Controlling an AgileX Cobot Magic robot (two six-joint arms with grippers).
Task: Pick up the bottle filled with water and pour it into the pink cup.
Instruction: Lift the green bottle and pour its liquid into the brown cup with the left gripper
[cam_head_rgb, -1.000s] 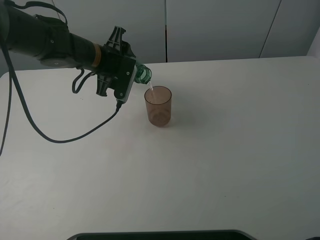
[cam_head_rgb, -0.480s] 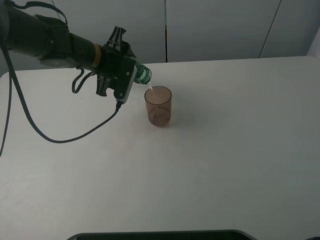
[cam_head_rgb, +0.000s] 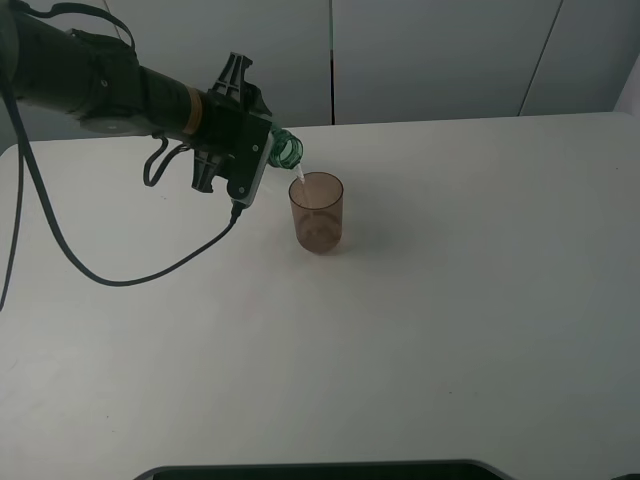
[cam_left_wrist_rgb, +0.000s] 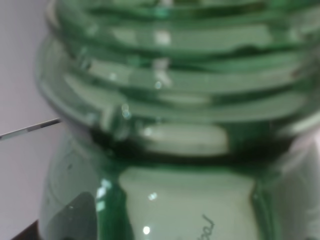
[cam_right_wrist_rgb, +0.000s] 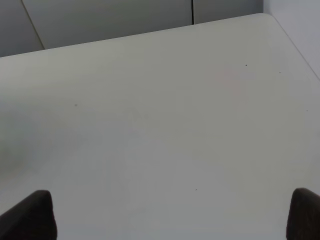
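Note:
My left gripper (cam_head_rgb: 260, 150) is shut on the green-tinted bottle (cam_head_rgb: 287, 148), which is tipped with its neck over the left rim of the pink cup (cam_head_rgb: 317, 213). A thin stream of water falls from the neck into the cup. The cup stands upright on the white table (cam_head_rgb: 460, 300), midway across and toward the back. In the left wrist view the bottle's ribbed neck (cam_left_wrist_rgb: 175, 125) fills the picture and hides the fingers. The right gripper (cam_right_wrist_rgb: 167, 216) is open over bare table, with only its two dark fingertips (cam_right_wrist_rgb: 30, 215) showing at the picture's corners.
A black cable (cam_head_rgb: 130, 277) hangs from the left arm and loops down onto the table left of the cup. A dark edge (cam_head_rgb: 320, 468) runs along the table's front. Grey wall panels stand behind the far edge.

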